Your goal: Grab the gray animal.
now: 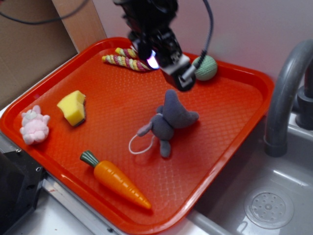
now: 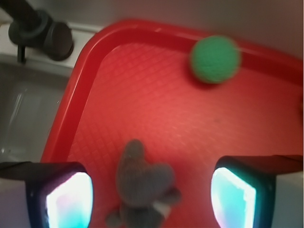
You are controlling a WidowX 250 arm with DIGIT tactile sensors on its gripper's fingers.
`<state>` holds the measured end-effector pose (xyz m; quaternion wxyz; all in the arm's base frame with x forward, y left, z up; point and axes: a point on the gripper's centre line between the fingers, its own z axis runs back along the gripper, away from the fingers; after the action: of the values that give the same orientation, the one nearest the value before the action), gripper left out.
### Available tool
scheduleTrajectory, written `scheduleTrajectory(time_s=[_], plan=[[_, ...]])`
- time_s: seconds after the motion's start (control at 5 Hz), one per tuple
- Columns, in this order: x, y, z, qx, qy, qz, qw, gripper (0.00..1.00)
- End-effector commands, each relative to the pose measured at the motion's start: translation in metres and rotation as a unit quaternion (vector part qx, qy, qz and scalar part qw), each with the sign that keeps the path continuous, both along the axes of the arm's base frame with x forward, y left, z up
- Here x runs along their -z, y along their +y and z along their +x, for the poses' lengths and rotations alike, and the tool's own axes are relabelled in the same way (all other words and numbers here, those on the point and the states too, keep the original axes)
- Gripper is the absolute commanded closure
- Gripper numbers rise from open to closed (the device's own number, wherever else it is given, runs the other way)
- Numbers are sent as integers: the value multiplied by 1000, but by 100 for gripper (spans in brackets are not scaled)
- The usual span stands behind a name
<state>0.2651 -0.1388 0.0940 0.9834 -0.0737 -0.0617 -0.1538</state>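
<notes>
The gray animal [image 1: 168, 122] lies in the middle of the red tray [image 1: 234, 147], ears toward the back and a thin white cord loop at its front left. My gripper [image 1: 171, 66] hovers above and behind it, open. In the wrist view the gray animal [image 2: 142, 183] sits low between my two glowing pads [image 2: 71, 199], which stand wide apart and touch nothing. Only its ears and upper body show there.
On the tray also lie a green ball [image 1: 206, 67] at the back, a striped rope toy [image 1: 126, 59], a yellow sponge [image 1: 73, 107], a pink-and-white plush [image 1: 34, 125] and an orange carrot [image 1: 117, 180]. A gray faucet [image 1: 286, 93] and a sink [image 1: 264, 205] are at right.
</notes>
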Motion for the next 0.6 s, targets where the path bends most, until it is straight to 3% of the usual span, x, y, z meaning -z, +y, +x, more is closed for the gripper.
scheduleTrajectory(time_s=[0.0, 0.2, 0.4], plan=[[24, -12, -1, 127, 68, -72, 987, 0], [34, -17, 0, 209, 119, -98, 966, 0], [36, -12, 3, 202, 141, -102, 964, 100]])
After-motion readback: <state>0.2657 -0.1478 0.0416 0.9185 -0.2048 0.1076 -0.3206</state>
